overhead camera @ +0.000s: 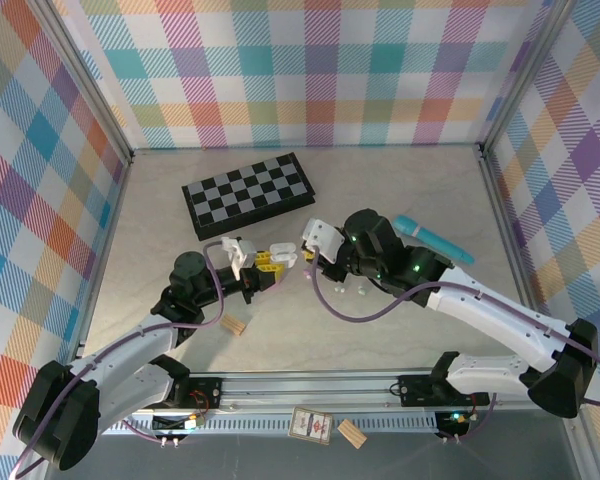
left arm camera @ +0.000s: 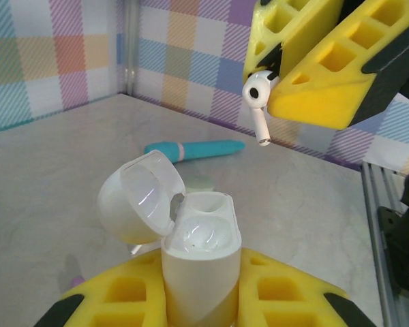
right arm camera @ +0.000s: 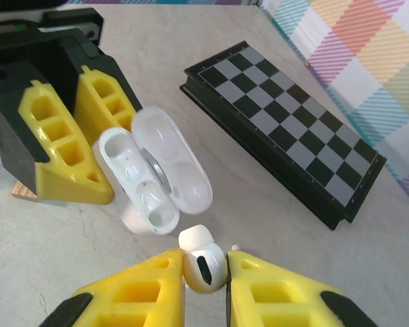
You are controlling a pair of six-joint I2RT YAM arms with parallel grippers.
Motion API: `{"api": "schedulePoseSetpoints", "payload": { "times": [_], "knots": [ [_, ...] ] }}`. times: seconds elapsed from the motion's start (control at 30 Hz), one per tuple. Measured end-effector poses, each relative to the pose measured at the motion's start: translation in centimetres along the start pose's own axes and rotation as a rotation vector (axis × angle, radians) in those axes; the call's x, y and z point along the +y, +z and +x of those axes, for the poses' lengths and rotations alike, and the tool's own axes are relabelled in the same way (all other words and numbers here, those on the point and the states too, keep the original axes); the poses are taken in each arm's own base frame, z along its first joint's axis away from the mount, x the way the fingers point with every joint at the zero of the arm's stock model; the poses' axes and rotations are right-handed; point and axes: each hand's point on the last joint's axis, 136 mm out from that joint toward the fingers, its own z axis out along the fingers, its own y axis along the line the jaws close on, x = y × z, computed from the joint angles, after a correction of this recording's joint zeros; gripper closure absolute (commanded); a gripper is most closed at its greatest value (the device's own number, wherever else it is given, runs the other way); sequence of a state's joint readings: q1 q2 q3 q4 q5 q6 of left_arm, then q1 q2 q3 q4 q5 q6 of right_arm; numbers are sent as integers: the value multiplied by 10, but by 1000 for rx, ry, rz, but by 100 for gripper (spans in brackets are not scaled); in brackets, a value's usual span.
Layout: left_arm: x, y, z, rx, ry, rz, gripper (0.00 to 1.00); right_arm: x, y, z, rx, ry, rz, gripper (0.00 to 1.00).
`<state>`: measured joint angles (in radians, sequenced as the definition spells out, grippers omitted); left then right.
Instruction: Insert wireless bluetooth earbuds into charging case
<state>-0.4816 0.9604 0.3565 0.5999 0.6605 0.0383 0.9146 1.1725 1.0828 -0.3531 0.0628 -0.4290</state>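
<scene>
My left gripper (left arm camera: 198, 267) is shut on the white charging case (left arm camera: 202, 262) and holds it upright. Its lid (left arm camera: 138, 199) is flipped open to the left, and both wells look empty. My right gripper (right arm camera: 204, 267) is shut on a white stemmed earbud (right arm camera: 203, 264), pinched between its yellow fingers. In the right wrist view the open case (right arm camera: 146, 178) lies just ahead of the bud, a short gap away. In the left wrist view the earbud (left arm camera: 258, 102) hangs stem down, above and right of the case. In the top view both grippers (overhead camera: 268, 264) (overhead camera: 298, 258) meet mid-table.
A folded black chessboard (overhead camera: 248, 193) lies behind the grippers, and a teal tube (overhead camera: 435, 240) lies to the right. A tan wooden block (overhead camera: 234, 325) sits near the left arm. Another block (overhead camera: 352, 433) and a card (overhead camera: 310, 425) rest on the front rail.
</scene>
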Motion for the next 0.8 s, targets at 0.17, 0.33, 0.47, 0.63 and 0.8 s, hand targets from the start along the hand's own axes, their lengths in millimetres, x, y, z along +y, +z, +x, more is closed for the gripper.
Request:
{"api": "schedulePoseSetpoints", "payload": {
  "times": [0.17, 0.33, 0.47, 0.63, 0.8],
  "knots": [
    [-8, 0, -2, 4, 0, 50, 94, 8, 9, -8, -2, -53, -36, 80],
    [-13, 0, -1, 14, -6, 79, 94, 13, 22, 0, 31, -74, -57, 80],
    [-14, 0, 0, 16, -8, 82, 95, 14, 25, 3, 39, -80, -61, 80],
    [-14, 0, -1, 14, -7, 81, 95, 16, 25, 2, 35, -80, -73, 80],
    [-13, 0, -1, 13, -6, 79, 95, 21, 24, 4, 39, -79, -99, 80]
  ]
}}
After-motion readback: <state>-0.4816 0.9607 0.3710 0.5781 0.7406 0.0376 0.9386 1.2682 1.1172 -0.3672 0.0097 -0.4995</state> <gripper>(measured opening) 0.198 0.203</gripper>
